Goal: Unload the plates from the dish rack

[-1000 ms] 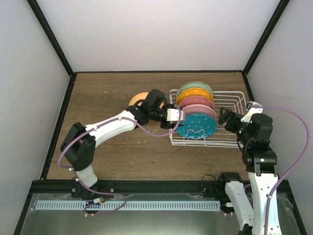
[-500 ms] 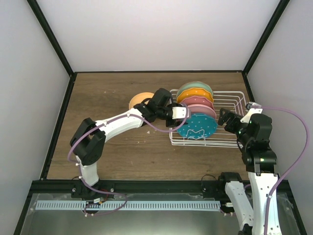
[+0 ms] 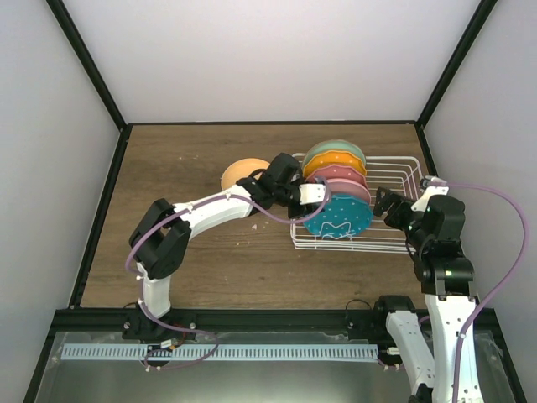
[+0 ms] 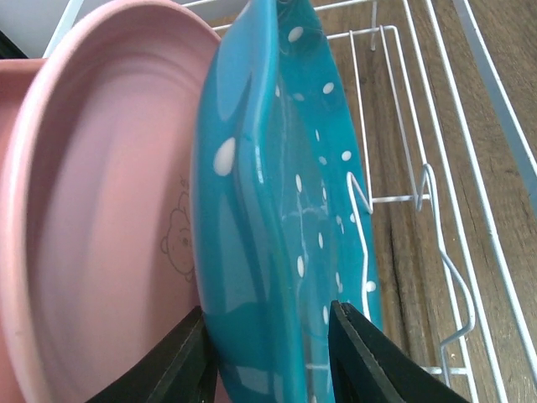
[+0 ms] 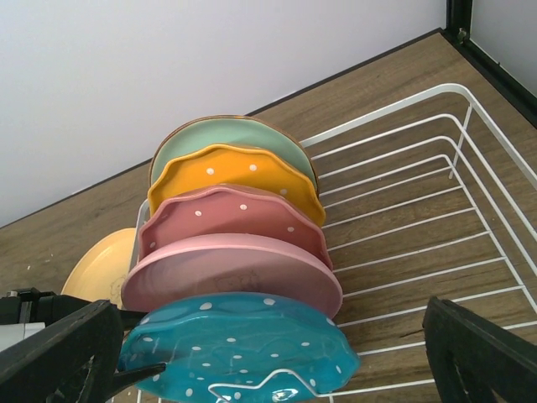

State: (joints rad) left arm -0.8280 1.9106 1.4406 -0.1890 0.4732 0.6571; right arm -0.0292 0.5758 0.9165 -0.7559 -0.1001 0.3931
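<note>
The white wire dish rack [image 3: 396,172] holds a row of upright plates: mint green [image 3: 336,149], dotted orange [image 3: 334,162], dotted rose [image 3: 341,175], pink [image 3: 346,190] and, at the front, dotted teal [image 3: 340,217]. The peach plate [image 3: 239,174] lies on the table left of the rack. My left gripper [image 3: 315,196] is at the teal plate's left rim. In the left wrist view the left gripper [image 4: 273,357] has its jaws closing on either side of the teal plate [image 4: 277,210], with the pink plate [image 4: 109,210] behind. My right gripper [image 3: 388,204] is open and empty over the rack's right part.
The right wrist view shows the plate row [image 5: 235,252] from the right, bare rack wires [image 5: 470,134] beyond and the peach plate [image 5: 101,264] outside the rack. The enclosure walls stand close at the back and sides.
My left gripper has moved slightly right at the teal plate's left rim, uncovering more of the peach plate on the table. The right arm has barely moved.
</note>
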